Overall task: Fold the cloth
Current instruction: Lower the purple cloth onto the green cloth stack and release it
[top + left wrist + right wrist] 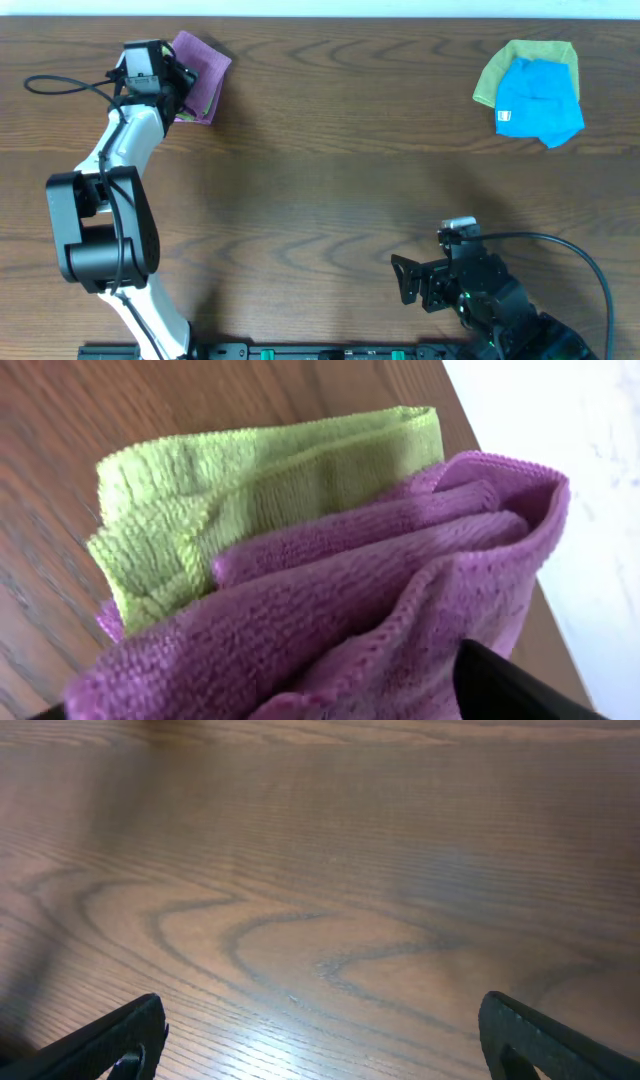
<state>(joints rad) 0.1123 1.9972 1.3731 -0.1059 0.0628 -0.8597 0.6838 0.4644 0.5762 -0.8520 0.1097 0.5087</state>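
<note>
The lilac cloth (pixel 207 62) lies folded into a small thick square at the far left of the table. In the left wrist view this cloth (pixel 400 580) fills the lower middle of the frame, resting on a folded lime-green cloth (pixel 200 500), with a purple sliver showing beneath the green. No white tag shows. My left gripper (pixel 182 88) is right at the cloth, and its fingers (pixel 265 705) are spread at the frame's lower corners with the cloth between them. My right gripper (pixel 405 280) is open and empty over bare wood (pixel 320 1040) near the front edge.
A blue cloth (pixel 540 100) with a white tag lies crumpled on a lime-green cloth (pixel 500 65) at the far right. The table's back edge runs just behind the folded stack. A black cable trails left of the left arm.
</note>
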